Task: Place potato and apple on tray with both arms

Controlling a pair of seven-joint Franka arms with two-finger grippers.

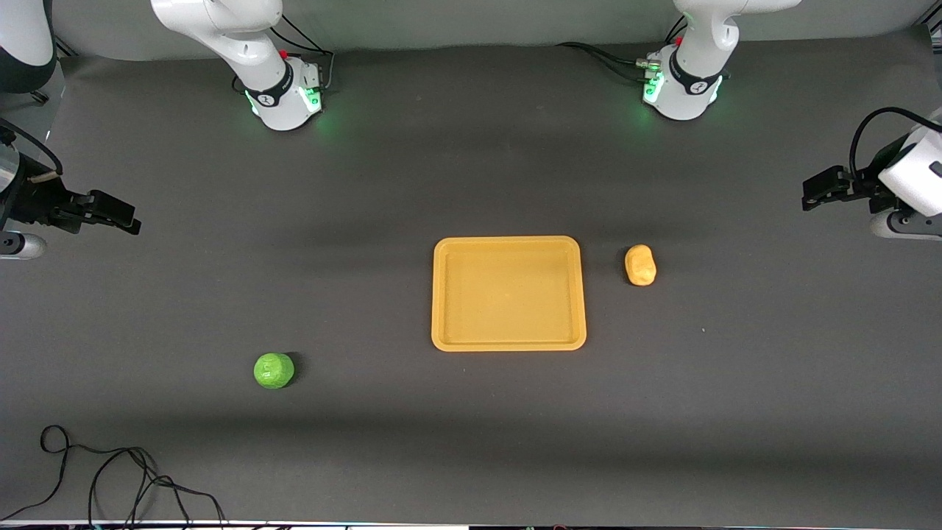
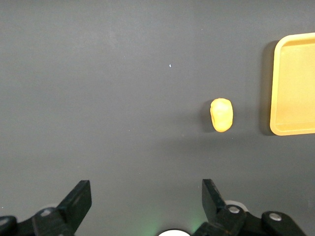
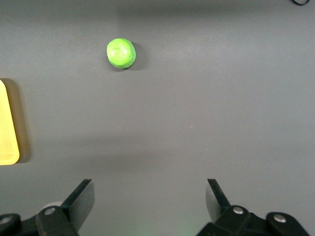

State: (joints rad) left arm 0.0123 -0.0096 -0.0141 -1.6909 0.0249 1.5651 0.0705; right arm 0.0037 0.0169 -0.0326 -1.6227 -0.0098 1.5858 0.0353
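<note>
The yellow-orange tray [image 1: 508, 241] lies empty in the middle of the dark table. The potato [image 1: 640, 264] lies beside it, toward the left arm's end. The green apple [image 1: 274, 370] lies nearer the front camera than the tray, toward the right arm's end. My left gripper [image 1: 815, 190] hangs open and empty over the left arm's end of the table. Its wrist view shows the gripper [image 2: 146, 189], the potato [image 2: 221, 114] and the tray's rim [image 2: 275, 88]. My right gripper [image 1: 125, 216] hangs open and empty over the right arm's end. Its wrist view shows the gripper [image 3: 150, 189], the apple [image 3: 121, 53] and a tray corner [image 3: 7, 147].
A loose black cable [image 1: 110, 478] lies at the table's edge nearest the front camera, toward the right arm's end. The right arm's base [image 1: 283, 96] and the left arm's base [image 1: 681, 88] stand along the edge farthest from that camera.
</note>
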